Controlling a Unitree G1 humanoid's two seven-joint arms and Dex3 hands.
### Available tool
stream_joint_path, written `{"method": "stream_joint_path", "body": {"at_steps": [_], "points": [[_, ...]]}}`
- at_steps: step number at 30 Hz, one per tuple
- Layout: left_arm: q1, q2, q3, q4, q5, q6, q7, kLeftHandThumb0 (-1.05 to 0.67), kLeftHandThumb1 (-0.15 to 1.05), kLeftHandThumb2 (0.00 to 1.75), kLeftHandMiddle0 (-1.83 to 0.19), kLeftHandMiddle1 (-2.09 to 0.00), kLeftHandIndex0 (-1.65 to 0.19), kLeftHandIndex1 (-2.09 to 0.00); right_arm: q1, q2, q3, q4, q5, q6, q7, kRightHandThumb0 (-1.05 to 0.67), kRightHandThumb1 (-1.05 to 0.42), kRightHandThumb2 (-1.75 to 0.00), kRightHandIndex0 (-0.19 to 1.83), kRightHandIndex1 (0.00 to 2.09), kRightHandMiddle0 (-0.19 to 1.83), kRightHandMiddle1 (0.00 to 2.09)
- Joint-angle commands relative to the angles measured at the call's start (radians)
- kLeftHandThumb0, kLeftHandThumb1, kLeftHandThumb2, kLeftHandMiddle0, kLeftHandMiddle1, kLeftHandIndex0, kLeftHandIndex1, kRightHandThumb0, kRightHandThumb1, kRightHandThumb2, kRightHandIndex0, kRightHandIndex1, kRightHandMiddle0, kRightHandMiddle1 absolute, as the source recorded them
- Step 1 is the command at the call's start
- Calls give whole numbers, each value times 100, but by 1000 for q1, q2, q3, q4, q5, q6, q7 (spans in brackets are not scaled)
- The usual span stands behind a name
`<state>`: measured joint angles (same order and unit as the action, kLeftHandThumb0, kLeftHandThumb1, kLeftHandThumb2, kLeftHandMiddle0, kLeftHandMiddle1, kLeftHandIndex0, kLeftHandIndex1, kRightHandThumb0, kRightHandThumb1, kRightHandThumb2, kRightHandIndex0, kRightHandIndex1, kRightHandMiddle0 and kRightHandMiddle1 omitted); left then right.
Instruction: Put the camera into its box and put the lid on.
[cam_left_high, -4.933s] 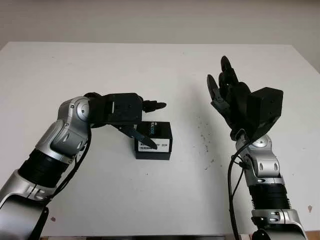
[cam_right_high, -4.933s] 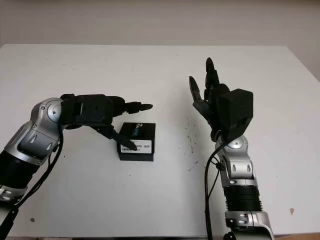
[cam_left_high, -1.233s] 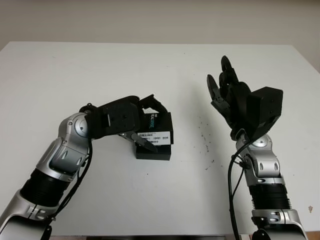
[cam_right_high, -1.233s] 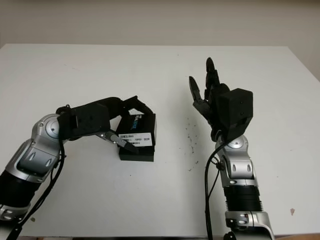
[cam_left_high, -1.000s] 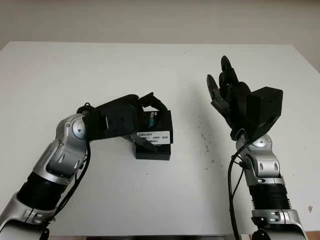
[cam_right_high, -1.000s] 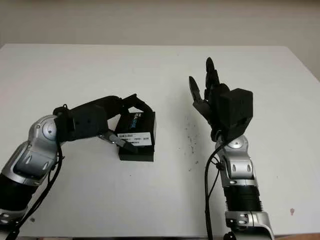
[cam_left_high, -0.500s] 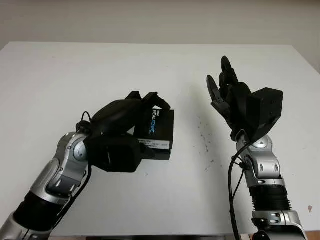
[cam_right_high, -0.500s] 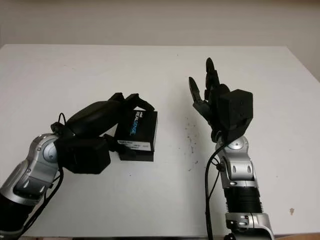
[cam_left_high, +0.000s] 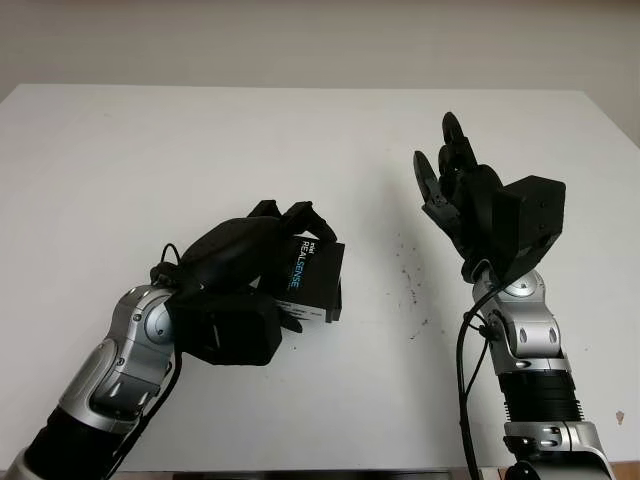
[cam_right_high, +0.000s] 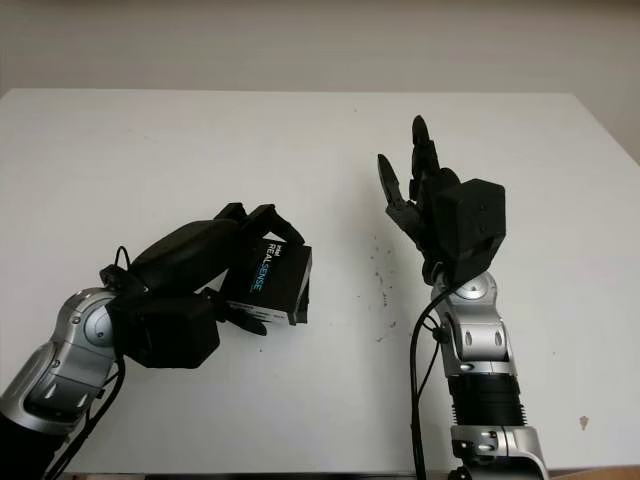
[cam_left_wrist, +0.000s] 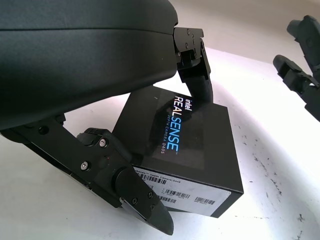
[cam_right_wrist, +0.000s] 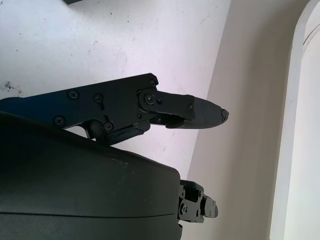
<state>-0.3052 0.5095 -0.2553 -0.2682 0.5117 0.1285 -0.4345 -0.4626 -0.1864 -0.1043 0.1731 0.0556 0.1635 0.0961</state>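
Observation:
A black box (cam_left_high: 318, 280) lid with "REALSENSE" printed on its top and a white barcode label on one side is tilted over its base, which stands on the white table (cam_left_high: 150, 150). My left hand (cam_left_high: 296, 266) is shut on it, with fingers over its far edge and the thumb under its near edge. The left wrist view has the same lid (cam_left_wrist: 185, 145) close up, between a finger (cam_left_wrist: 197, 75) on top and the thumb (cam_left_wrist: 135, 195) below. My right hand (cam_left_high: 450, 170) is open, raised upright over the right half of the table, well apart from the box.
A patch of small dark specks (cam_left_high: 410, 290) marks the table between the box and the right arm. The table's far edge (cam_left_high: 300, 86) runs along the back, in front of a plain wall.
My left hand closed on the box lid, then rolled at the wrist and raised and tilted it over its base. The right hand has not moved.

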Motion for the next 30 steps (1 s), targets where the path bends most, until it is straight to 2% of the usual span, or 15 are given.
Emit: {"method": "stream_joint_path", "body": {"at_steps": [1, 9, 13, 17, 22, 30], "points": [[5, -3, 7, -10, 0, 3, -5, -20, 105, 8, -42, -193, -21, -155, 6, 1, -4, -19, 8, -7, 3, -51, -105, -47, -17, 5, -12, 5], [-2, -15, 3, -11, 12, 40, -8, -22, 105, 7, -48, -201, -21, -156, 8, 0, -2, -23, 9, -7, 5, -51, -105, -47, -17, 5, -12, 5], [-5, -39, -15, -32, 91, 95, 17, -24, 104, 6, -46, -190, -22, -160, 9, 2, 1, -28, 5, -3, 0, -52, -105, -46, -17, 6, -11, 6], [-7, -63, -21, -47, 131, 143, 10, -22, 105, 6, -42, -200, -18, -156, 8, 7, 0, -27, 12, -5, 3, -54, -105, -46, -17, 5, -11, 6], [-11, -78, -25, -32, 154, 139, 29, -20, 104, 6, -40, -187, -19, -153, 9, 7, 3, -16, 10, -22, 6, -55, -105, -45, -16, 6, -10, 6], [-21, -88, -27, -17, 167, 131, 33, -21, 103, 5, -44, -189, -21, -150, -6, 14, -2, 12, 18, -23, -3, -55, -105, -39, -15, 6, -10, 6]]}}
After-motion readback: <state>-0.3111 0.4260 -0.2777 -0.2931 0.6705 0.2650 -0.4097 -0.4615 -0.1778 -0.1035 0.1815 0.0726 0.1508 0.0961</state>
